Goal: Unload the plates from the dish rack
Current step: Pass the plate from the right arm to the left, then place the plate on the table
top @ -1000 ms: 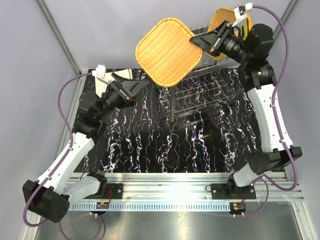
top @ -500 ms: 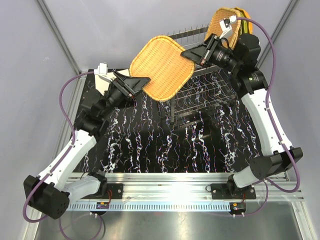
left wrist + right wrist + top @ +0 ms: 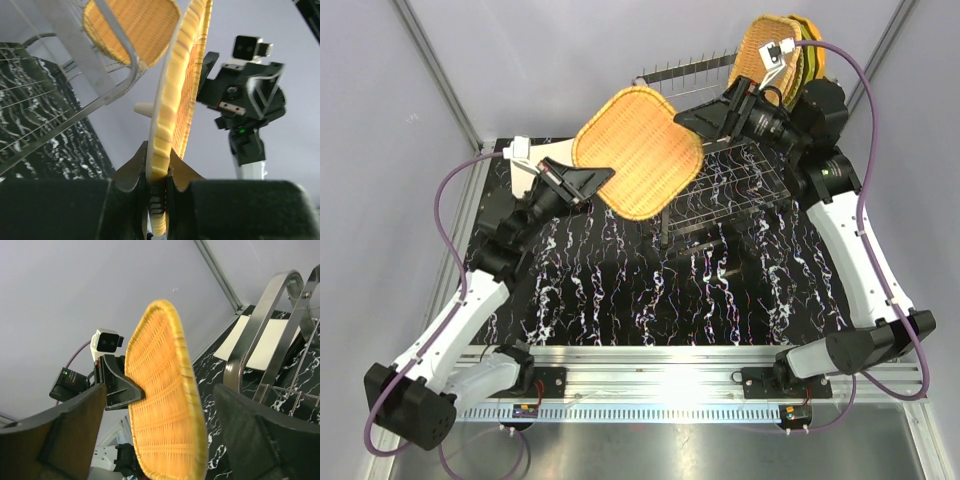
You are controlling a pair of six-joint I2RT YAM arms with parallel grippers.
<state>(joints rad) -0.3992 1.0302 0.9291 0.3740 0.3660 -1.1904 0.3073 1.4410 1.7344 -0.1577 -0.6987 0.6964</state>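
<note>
Hanging on edge above the worktop (image 3: 620,290), by the left end of the dish rack (image 3: 725,190), the woven square plate (image 3: 638,152) is pinched at its rim by the left hand (image 3: 159,172), likely to carry it clear. The right hand (image 3: 688,118) has its jaws apart around the opposite edge, gripping nothing. More plates (image 3: 772,48) stand in the rack.
</note>
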